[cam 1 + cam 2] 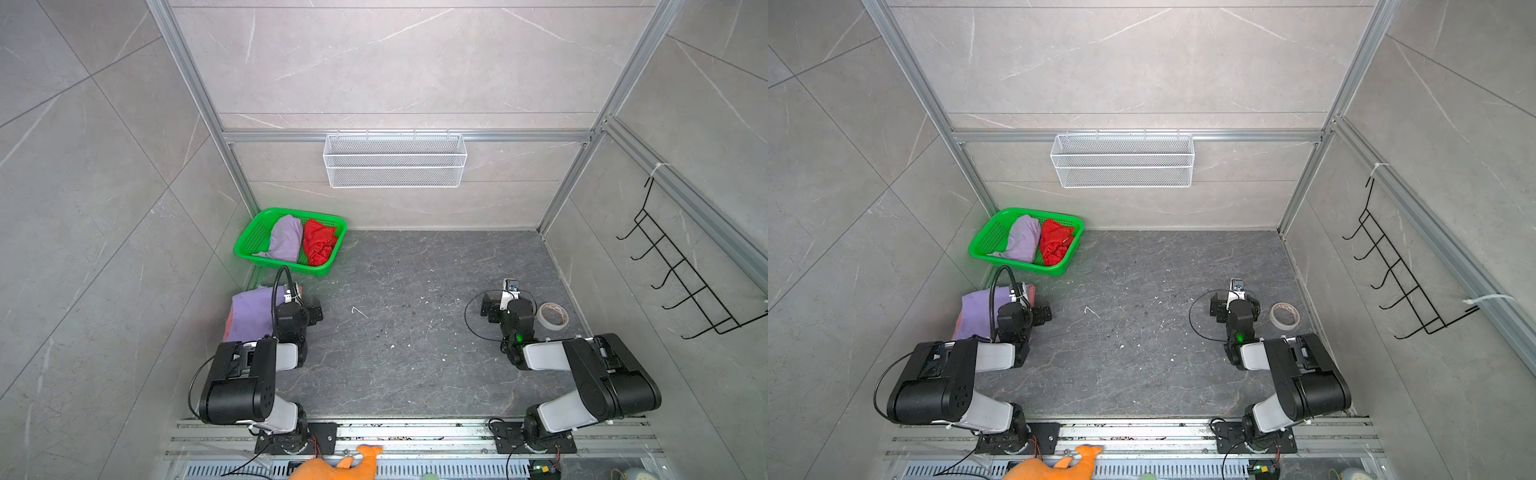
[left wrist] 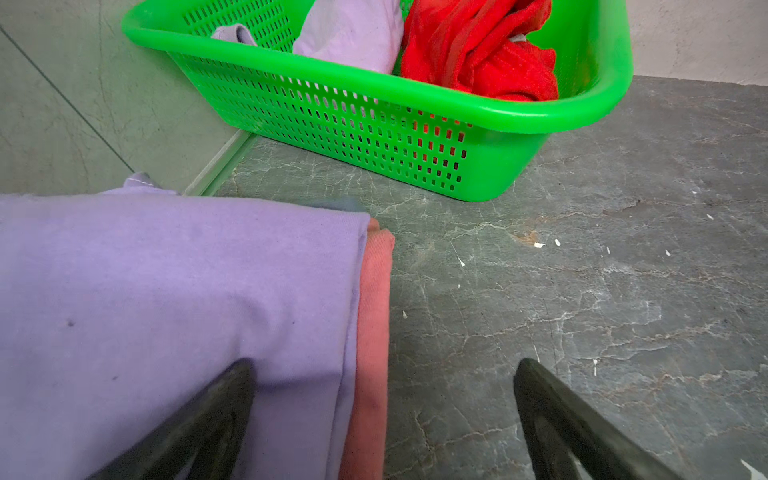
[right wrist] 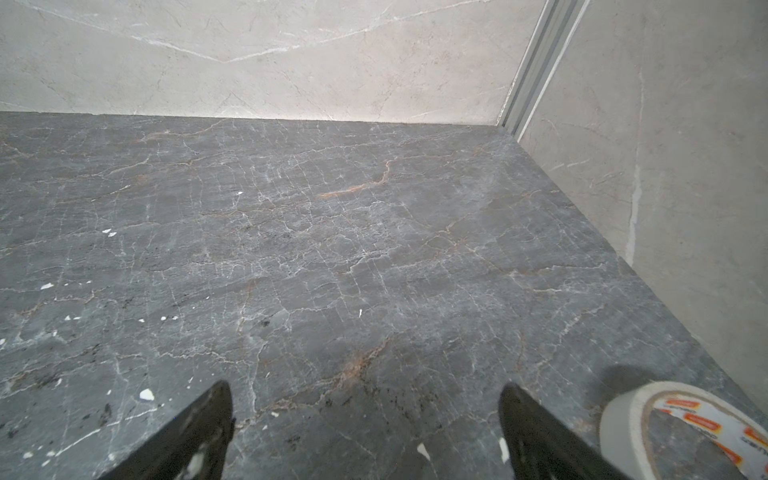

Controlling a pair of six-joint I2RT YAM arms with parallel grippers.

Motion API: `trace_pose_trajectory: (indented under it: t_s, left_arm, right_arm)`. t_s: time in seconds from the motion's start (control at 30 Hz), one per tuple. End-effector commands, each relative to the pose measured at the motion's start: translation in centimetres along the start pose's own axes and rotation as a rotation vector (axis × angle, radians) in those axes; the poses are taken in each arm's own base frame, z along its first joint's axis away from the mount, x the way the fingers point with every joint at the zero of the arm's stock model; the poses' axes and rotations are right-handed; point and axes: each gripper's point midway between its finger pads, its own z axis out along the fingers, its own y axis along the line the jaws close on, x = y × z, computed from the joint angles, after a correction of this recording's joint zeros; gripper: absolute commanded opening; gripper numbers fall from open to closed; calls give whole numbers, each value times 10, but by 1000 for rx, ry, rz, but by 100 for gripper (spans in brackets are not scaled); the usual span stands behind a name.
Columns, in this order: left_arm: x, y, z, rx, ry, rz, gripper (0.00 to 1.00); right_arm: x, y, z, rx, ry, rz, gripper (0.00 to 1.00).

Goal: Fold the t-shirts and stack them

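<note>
well, the left pincer (image 2: 384, 365) is wide open and holds nothing. one of its fingers (image 2: 216, 407) is over the folded lavender shirt (image 2: 166, 291) (i cannot tell if it touches the cloth), and the other finger is over the bare counter (image 2: 582, 291). the folded lavender shirt lies flat on top of a pink shirt (image 2: 374, 311), and only a thin strip of pink peeks out along the left and right sides. this small pile sits on the counter by the left wall, close to the left arm. a bit farther back, in the far left corner, stands a green basket (image 2: 519, 112). inside it are a crumpled lavender shirt (image 2: 353, 37) and a crumpled red shirt (image 2: 478, 54), side by side and touching.

the right pincer (image 3: 365, 387) is wide open too and holds nothing. it is over bare counter, well apart from all the shirts. a roll of tape (image 3: 623, 424) lies flat just beside it, near the right wall.

in both top views a white wire basket (image 1: 395, 160) hangs on the back wall, a black hook rack (image 1: 685, 266) hangs on the right wall, and an orange plush toy (image 1: 324, 469) lies at the front edge, past the arms' bases.
</note>
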Motion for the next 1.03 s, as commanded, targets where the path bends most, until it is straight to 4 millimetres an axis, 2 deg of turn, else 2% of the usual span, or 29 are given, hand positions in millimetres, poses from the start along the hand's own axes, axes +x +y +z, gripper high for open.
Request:
trace_pose_trajectory:
  t_s: [0.0,1.0]
  left_arm:
    - [-13,1,4,-12,-31,3,100]
    - [-13,1,2,-10,-36,2,100]
  right_arm:
    - [-7,1,3,-4,-12,19,99]
    - [-8,0,3,-6,-14,20,100]
